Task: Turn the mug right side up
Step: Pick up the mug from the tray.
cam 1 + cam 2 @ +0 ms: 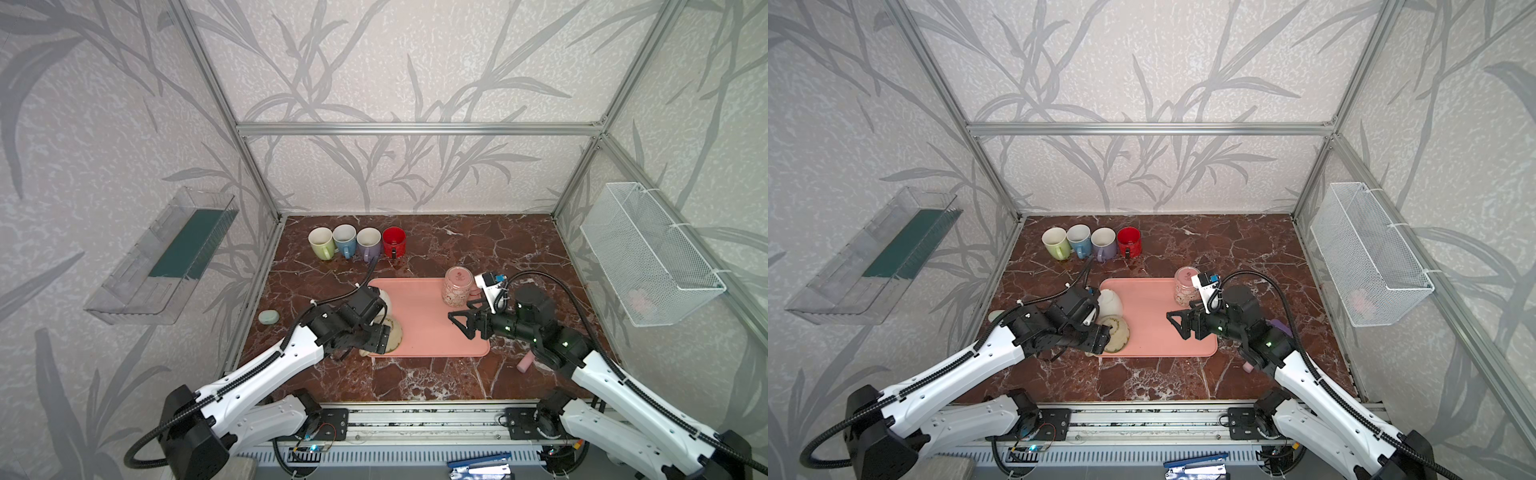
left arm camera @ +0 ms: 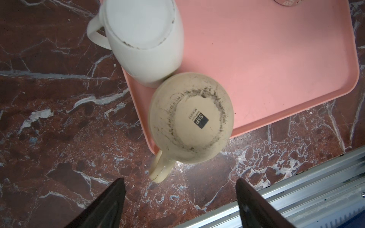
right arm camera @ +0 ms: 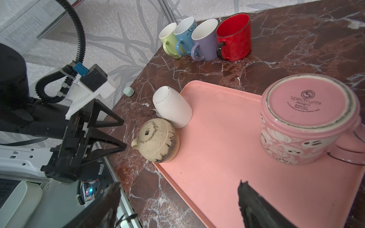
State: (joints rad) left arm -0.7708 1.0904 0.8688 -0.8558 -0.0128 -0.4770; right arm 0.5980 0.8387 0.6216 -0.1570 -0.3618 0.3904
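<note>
A red-brown marble tabletop (image 1: pixel 457 374) sat within leaf-patterned walls (image 1: pixel 374 62). The cream mug (image 2: pixel 190 118) stood upside down at the pink tray's (image 1: pixel 424 324) near left corner. The left end effector (image 2: pixel 179 180) hovered above it, jaws wide and empty. The right end effector (image 3: pixel 178 183), also open, pointed across the tray.

A robot lab cell dressed like a kitchen: aluminium frame (image 1: pixel 415 129) across the middle, leaf-print wall panels (image 1: pixel 415 62) above it, marble-look counter (image 1: pixel 415 382) below, robot arms (image 1: pixel 266 374) mounted on a rail (image 1: pixel 415 424) at the bottom edge.
</note>
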